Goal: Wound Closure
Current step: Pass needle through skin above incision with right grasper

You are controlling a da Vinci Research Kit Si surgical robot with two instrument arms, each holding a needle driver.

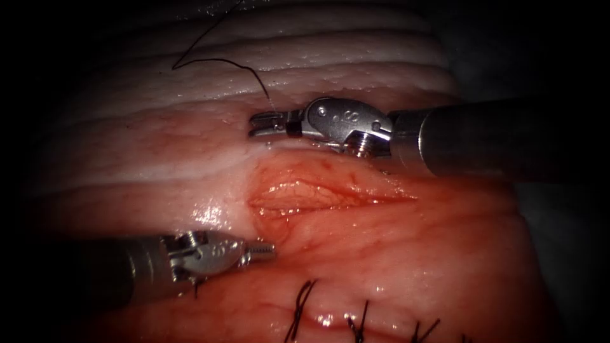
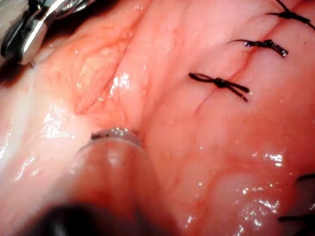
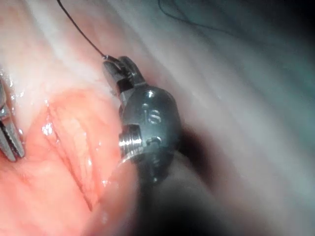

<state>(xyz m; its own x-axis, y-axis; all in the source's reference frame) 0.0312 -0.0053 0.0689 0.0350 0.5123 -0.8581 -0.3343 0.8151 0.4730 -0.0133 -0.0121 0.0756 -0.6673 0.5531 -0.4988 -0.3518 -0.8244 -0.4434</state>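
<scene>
The open pink cut (image 1: 318,195) in the wet pink and white tissue (image 1: 445,254) is my landmark. My right metal tool (image 1: 267,124) is above the cut, over the pale part of the tissue, with its tip near the cut's left end. The thin black thread (image 1: 216,60) starts far above the cut, goes up and over in a bend, and comes down to the tip of this tool. The jaws are almost together, with just a thin dark line between them, and they pinch the thread at the very tip. In the right wrist view the thread (image 3: 78,29) runs straight down into the tip of the tool (image 3: 115,69).

My left metal tool (image 1: 262,249) is below the cut, and its tip points at the cut's left end. It is very close to the tissue. Its jaws are slightly open and hold nothing.

I cannot tell where the curved needle is.

Below the cut, past my left tool, is a row of black knotted stitches (image 1: 300,305) in the red tissue. The left wrist view shows them (image 2: 219,82) too, beside the tool's tip (image 2: 115,133).
</scene>
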